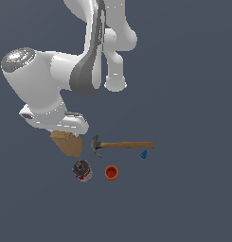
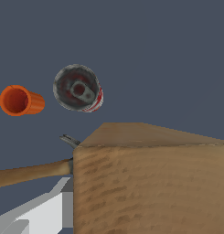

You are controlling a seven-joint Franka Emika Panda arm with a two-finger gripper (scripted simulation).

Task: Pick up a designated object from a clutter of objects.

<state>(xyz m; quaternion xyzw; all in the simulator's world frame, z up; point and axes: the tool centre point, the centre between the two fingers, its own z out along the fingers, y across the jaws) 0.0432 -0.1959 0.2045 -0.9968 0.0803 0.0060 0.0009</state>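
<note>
The designated object, a tan wooden block [image 1: 68,143], lies at the exterior view's left of the clutter, directly under my gripper [image 1: 66,131], whose white hand covers its top. In the wrist view the block [image 2: 150,183] looms very close, and one pale finger [image 2: 42,209] stands against its side. The other finger is hidden, so I cannot say whether the jaws are clamped on it. Around it lie a wooden-handled hammer [image 1: 123,145], an orange cup [image 1: 111,172], a grey-and-red can [image 1: 82,170] and a tiny blue piece [image 1: 143,154].
The wrist view shows the can [image 2: 77,88] and the orange cup [image 2: 21,100] lying beyond the block, and the hammer's handle [image 2: 31,171] running up to the block's edge. The arm's large white links [image 1: 46,85] overhang the block.
</note>
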